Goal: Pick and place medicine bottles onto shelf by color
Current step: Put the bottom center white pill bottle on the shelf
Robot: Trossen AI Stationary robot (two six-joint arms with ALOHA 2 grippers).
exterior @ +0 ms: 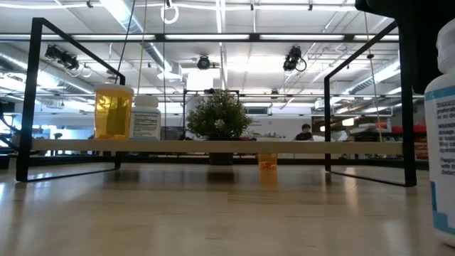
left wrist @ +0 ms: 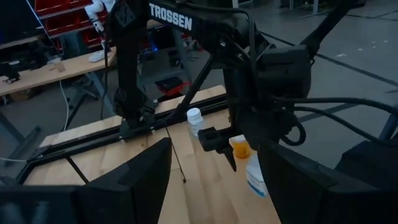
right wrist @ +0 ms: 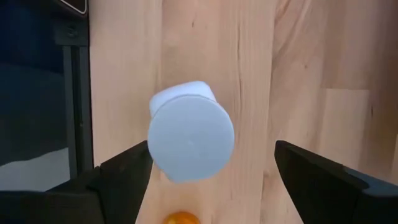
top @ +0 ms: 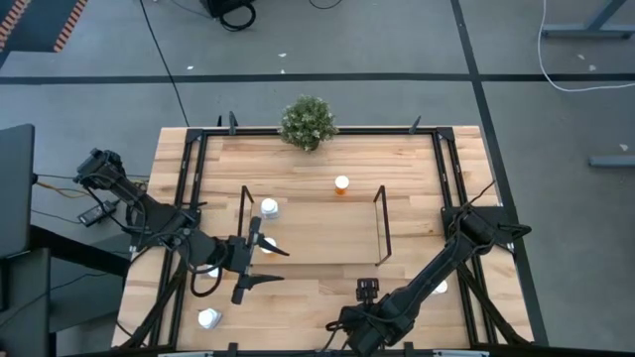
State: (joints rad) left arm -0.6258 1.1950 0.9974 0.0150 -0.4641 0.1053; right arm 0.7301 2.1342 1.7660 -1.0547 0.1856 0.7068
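Note:
My right gripper [right wrist: 211, 163] hangs open at the table's near edge, pointing down. Below it a whitish medicine bottle with a white cap [right wrist: 189, 138] stands on the table, with one finger on either side and apart from it. An orange bottle [right wrist: 180, 218] stands just beside it. My left gripper [top: 272, 265] hovers open and level at the shelf's near left corner with nothing between its fingers. The shelf [top: 380, 226] carries an orange bottle [exterior: 114, 112] and a whitish one [exterior: 146, 117] at its left end. Another orange bottle [top: 341, 185] stands on the table beyond the shelf.
A small potted plant [top: 308, 122] stands at the table's far edge. Loose whitish bottles stand at the near left [top: 208, 317] and beside the right arm [top: 440, 288]. A small black camera [top: 367, 289] sits near the front edge. Black frame rails [top: 189, 169] run along the table's sides.

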